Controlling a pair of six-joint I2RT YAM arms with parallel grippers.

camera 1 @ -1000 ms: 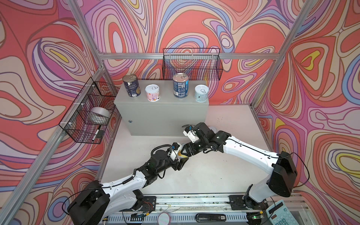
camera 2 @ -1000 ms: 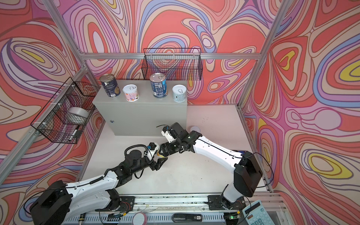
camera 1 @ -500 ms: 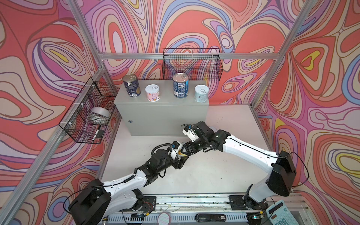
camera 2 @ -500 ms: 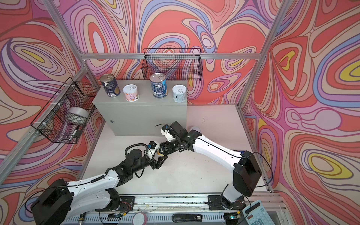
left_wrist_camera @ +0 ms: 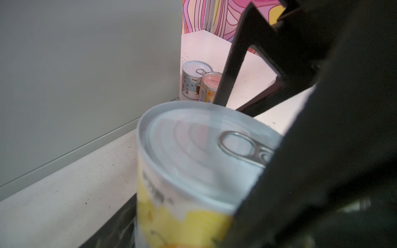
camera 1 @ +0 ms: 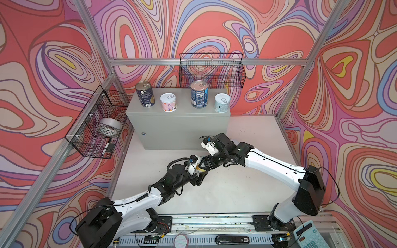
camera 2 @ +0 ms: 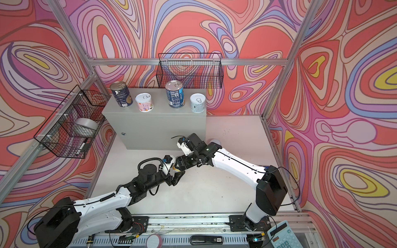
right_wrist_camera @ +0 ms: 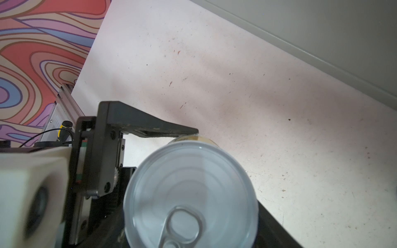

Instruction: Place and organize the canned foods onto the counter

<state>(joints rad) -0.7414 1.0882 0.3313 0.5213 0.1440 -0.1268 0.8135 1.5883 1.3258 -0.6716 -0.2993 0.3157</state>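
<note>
A short yellow-label can (camera 1: 198, 167) (camera 2: 175, 168) hangs above the white tabletop between both grippers. My right gripper (camera 1: 203, 165) (right_wrist_camera: 191, 214) is shut on it (right_wrist_camera: 191, 193). My left gripper (camera 1: 198, 172) (left_wrist_camera: 182, 225) is open, its fingers (right_wrist_camera: 150, 128) loosely either side of that can (left_wrist_camera: 193, 161). On the grey counter (camera 1: 178, 128) stand two tall dark blue cans (camera 1: 145, 94) (camera 1: 199, 94), a pink can (camera 1: 168, 102) and a pale-blue can (camera 1: 222, 103). A white can (left_wrist_camera: 193, 79) and an orange can (left_wrist_camera: 209, 88) stand on the table past the counter's right side.
A black wire basket (camera 1: 96, 124) on the left wall holds a grey tape roll (camera 1: 109, 126). Another wire basket (camera 1: 211, 70) hangs on the back wall above the counter. A calculator (camera 1: 305, 236) lies at the front right edge.
My left gripper's jaws have widened around the yellow can. The right gripper keeps its hold. Both arms have barely shifted.
</note>
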